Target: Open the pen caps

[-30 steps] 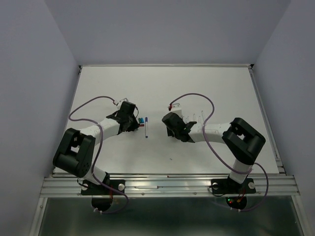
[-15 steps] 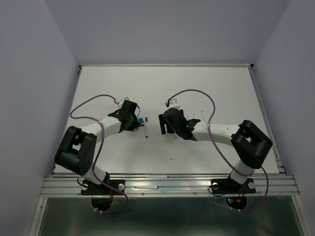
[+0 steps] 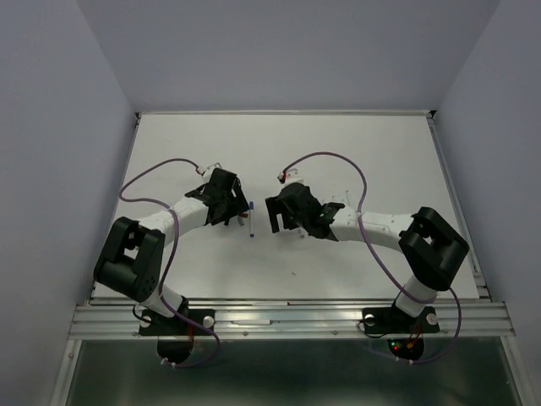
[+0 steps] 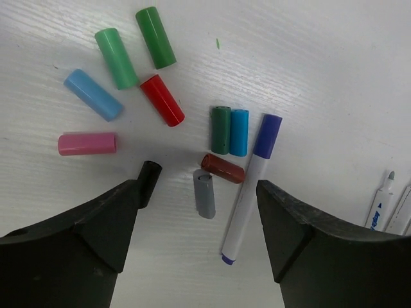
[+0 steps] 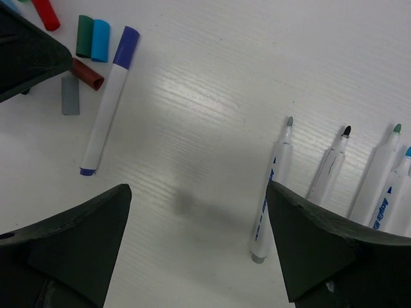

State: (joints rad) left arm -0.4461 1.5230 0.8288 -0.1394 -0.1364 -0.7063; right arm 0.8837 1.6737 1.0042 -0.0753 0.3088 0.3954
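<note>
Several loose pen caps lie on the white table below my left gripper (image 4: 198, 215): two green (image 4: 116, 58), light blue (image 4: 93, 94), red (image 4: 162, 100), pink (image 4: 87, 144), black (image 4: 149, 181), dark green (image 4: 221, 129), teal (image 4: 239, 132), brown (image 4: 222, 168) and grey (image 4: 205, 193). One white pen (image 4: 247, 196) (image 3: 252, 222) still wears its purple cap (image 4: 268, 136). It lies between my two grippers. My left gripper is open and holds nothing. My right gripper (image 5: 199, 221) is open over bare table, between the purple-capped pen (image 5: 103, 128) and the uncapped pens (image 5: 273, 186).
A row of uncapped white pens (image 3: 338, 203) lies beside the right arm, tips pointing away. The left gripper's black finger (image 5: 26, 51) fills the upper left corner of the right wrist view. Purple cables loop over both arms.
Both grippers have opened. The right gripper has moved left towards the purple-capped pen. The left gripper has hardly moved and still hides most of the loose caps from above.
</note>
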